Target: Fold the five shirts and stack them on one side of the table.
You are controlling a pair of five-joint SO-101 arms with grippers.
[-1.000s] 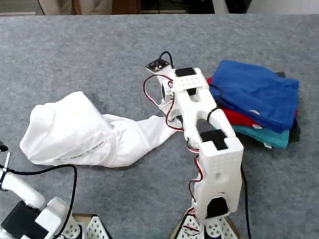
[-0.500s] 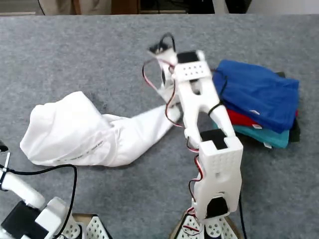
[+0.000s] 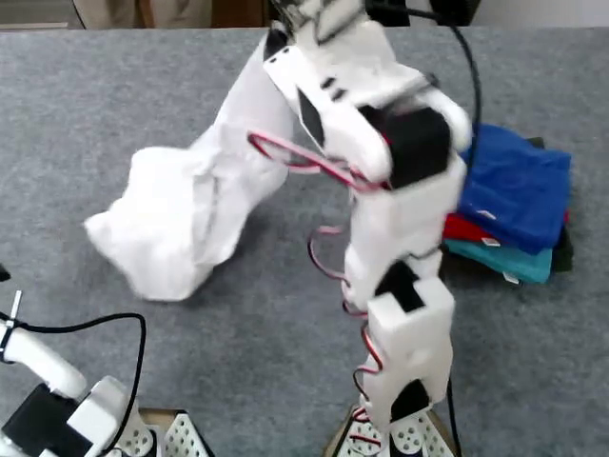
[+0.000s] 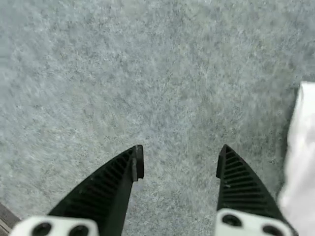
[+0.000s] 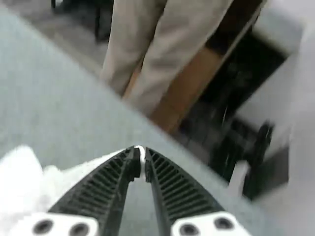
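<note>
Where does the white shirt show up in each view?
High view: white shirt hangs from the right arm, left of centre, lower end on the grey table.
Left wrist view: white edge beside the open left gripper.
Right wrist view: cloth pinched in the right gripper.
Shared landmark: the grey table.

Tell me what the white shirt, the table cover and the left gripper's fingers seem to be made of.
The white shirt: soft matte knit fabric, probably cotton; it hangs limp and creases.
The table cover: grey felt or low carpet, by its fuzzy speckled surface.
The fingers of the left gripper: black matte hard plastic, likely printed, with ridged inner faces.
</note>
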